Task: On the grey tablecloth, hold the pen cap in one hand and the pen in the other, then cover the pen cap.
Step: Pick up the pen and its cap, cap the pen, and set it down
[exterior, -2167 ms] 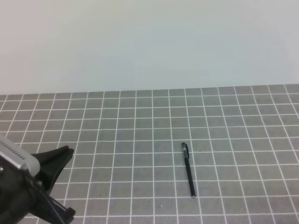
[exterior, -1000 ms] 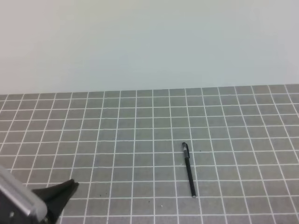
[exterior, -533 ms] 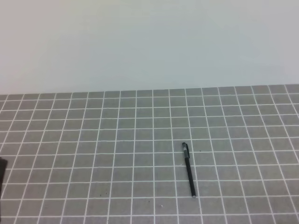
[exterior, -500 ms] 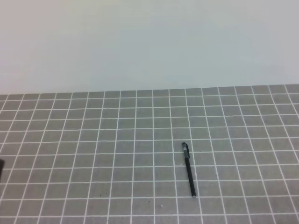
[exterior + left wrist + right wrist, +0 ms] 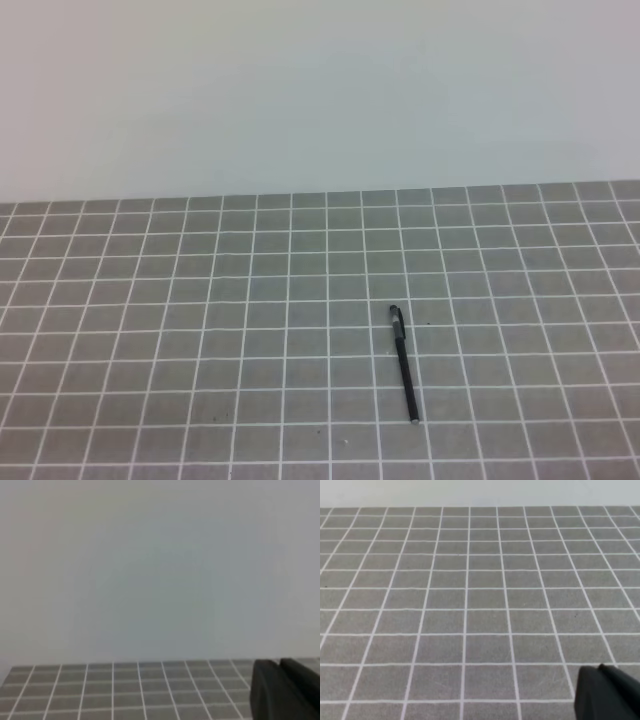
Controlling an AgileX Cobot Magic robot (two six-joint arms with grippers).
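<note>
Here the pen (image 5: 404,368) lies alone on the grey tablecloth (image 5: 200,300), a little right of centre in the high view, its silvery tip pointing toward the camera and its far end thicker, with a pale glint. That thicker end looks like the pen cap (image 5: 397,321) already seated on the barrel, though the view is too coarse to be sure it is pushed fully home. Neither arm shows in the high view. The left gripper (image 5: 285,690) appears only as a dark block at the lower right of its own camera, fingers pressed together and holding nothing, aimed mostly at the pale wall. The right gripper (image 5: 607,692) is likewise a dark corner shape over bare cloth, pressed shut and empty. Judging from this, the risk is mostly one of finish: if the cap is only loosely on, it could slip off later. A second risk is that any new reach with closed fingers would nudge the thin pen and roll it across the cloth.
</note>
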